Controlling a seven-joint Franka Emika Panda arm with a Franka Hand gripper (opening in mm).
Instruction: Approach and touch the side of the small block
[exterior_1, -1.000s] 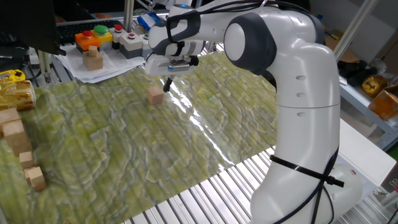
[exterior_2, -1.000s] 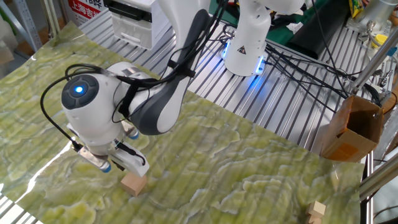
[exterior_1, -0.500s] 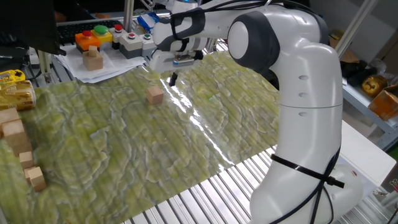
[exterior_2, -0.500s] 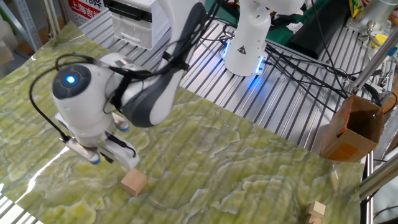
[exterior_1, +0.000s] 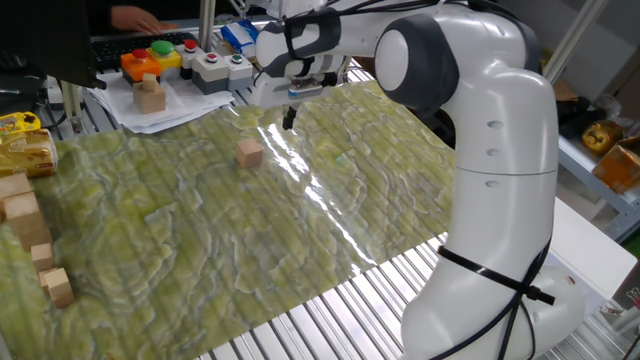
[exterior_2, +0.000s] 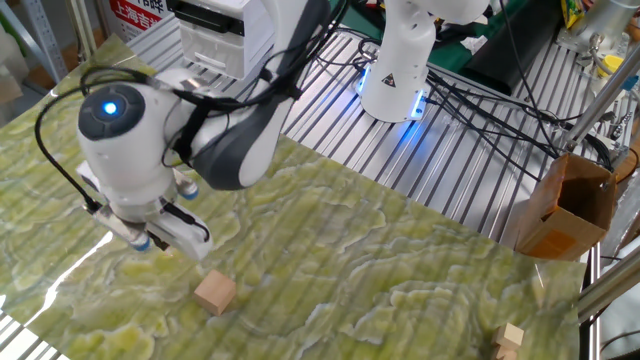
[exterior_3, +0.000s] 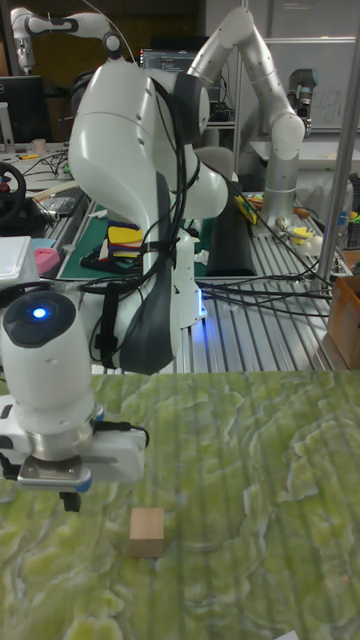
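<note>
The small block (exterior_1: 249, 153) is a plain tan wooden cube lying alone on the green marbled mat (exterior_1: 200, 230). It also shows in the other fixed view (exterior_2: 215, 293) and in the tall view (exterior_3: 147, 531). My gripper (exterior_1: 290, 119) hangs above the mat, up and to the right of the block, with a clear gap between them. Its dark fingertips are together and hold nothing. In the other fixed view the hand (exterior_2: 150, 225) hovers up and left of the block. In the tall view the gripper (exterior_3: 68, 499) sits left of the block and slightly above it.
A two-tier block stack (exterior_1: 150, 95) stands on papers at the back left, beside a button box (exterior_1: 152, 56). Several tan blocks (exterior_1: 25, 220) cluster at the mat's left edge. A cardboard box (exterior_2: 565, 205) and a second robot base (exterior_2: 400, 65) stand beyond the mat.
My gripper has lifted and drawn away from the small block, moving back and to the right in one fixed view. The block has stayed where it was.
</note>
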